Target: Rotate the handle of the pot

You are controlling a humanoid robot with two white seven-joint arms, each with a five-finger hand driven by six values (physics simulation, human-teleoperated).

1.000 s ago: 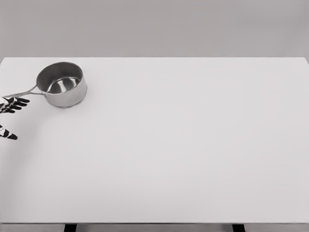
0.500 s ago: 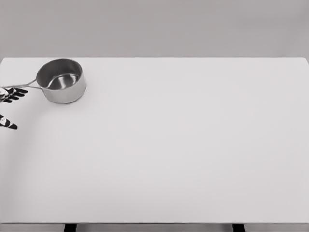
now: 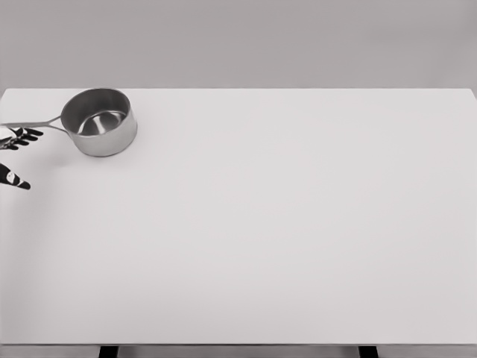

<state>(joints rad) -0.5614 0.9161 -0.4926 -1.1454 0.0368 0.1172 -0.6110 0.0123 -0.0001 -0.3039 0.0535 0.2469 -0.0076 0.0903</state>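
- My left hand (image 3: 15, 153) sat at the table's (image 3: 283, 224) left edge, fingers spread, gripping nothing, just beside the handle (image 3: 33, 124).
- The saucepan (image 3: 99, 121) stood far-left; a careless push might have slid it whole instead of turning it.

There is only one view, from the robot's head, set above the near edge of the wide white rectangular desk (image 3: 283, 239) and looking forward and down across it. It stands back enough to show the far edge, both far corners and the plain grey wall behind.
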